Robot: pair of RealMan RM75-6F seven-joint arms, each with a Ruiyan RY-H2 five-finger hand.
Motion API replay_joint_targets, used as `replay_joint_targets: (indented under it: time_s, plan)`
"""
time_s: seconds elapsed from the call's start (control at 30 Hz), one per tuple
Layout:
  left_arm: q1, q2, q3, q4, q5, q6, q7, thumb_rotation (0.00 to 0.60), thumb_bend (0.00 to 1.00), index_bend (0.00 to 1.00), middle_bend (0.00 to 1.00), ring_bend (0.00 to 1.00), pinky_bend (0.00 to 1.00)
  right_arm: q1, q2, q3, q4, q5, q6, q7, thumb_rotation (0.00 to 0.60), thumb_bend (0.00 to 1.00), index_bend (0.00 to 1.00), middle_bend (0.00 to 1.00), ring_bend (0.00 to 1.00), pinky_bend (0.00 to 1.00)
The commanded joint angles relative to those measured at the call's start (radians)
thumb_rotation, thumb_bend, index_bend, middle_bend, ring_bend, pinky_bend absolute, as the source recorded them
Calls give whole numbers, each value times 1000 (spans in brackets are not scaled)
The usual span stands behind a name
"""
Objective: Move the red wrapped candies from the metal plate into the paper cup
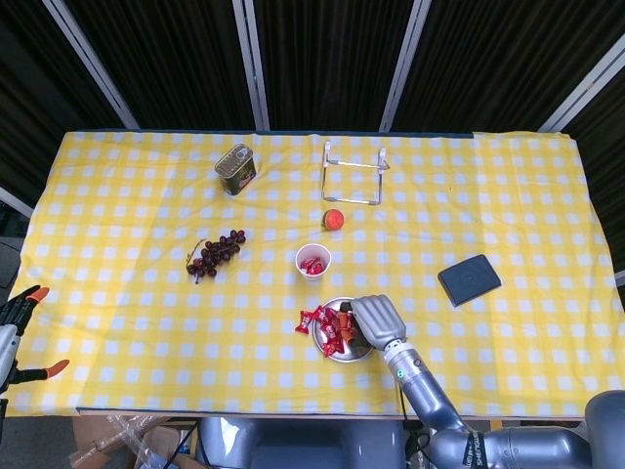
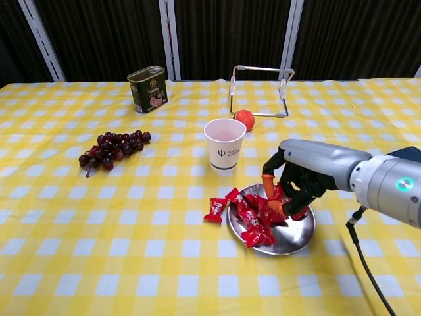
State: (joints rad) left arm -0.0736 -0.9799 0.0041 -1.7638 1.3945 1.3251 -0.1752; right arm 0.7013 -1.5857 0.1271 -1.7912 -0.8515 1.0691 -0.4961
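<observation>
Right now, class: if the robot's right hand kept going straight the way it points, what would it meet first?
Probably the paper cup. The right hand, over the metal plate among red candies, points up the table toward it; depth is unclear, so it might pass beside.

The right hand covered the far right part of the plate, and its curled fingers hid whatever candies lay beneath them; whether they gripped one could not be told. In the head view the hand hid the plate's right half. The right forearm ran off the right edge of the chest view and the bottom edge of the head view. The left hand appeared in neither view. The cup's inside was hidden in the chest view; from above, the red pieces within the cup were too small to count. The black case was mostly hidden behind the arm.
</observation>
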Motion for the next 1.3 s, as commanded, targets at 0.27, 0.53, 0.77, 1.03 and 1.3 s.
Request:
replay_joint_targets:
  time_s: [0.27,0.53,0.77,1.03,1.3]
  plan:
    - [-1,1,0,-1,-2,-4,-2,600,50,0,0,0,0,22,26,47,-43,16,20,-17,600,579,661,777,915,1000]
    - [-3,3,-2,-2,-7,-8,-6,600,50,0,0,0,0,72,20,118,-45,53,20,-33,600,579,661,777,915,1000]
    - [-6,4,-4,-2,-13,-14,-11,600,50,0,0,0,0,134,-12,182,23,117,0,-41,600,579,661,777,915,1000]
    - [-11,9,-4,-6,-21,-30,-22,600,50,0,0,0,0,204,-69,231,149,172,-36,-36,600,579,661,777,915,1000]
    - [-15,15,-6,-10,-32,-44,-33,600,50,0,0,0,0,261,-120,260,245,181,-58,-21,600,580,661,777,915,1000]
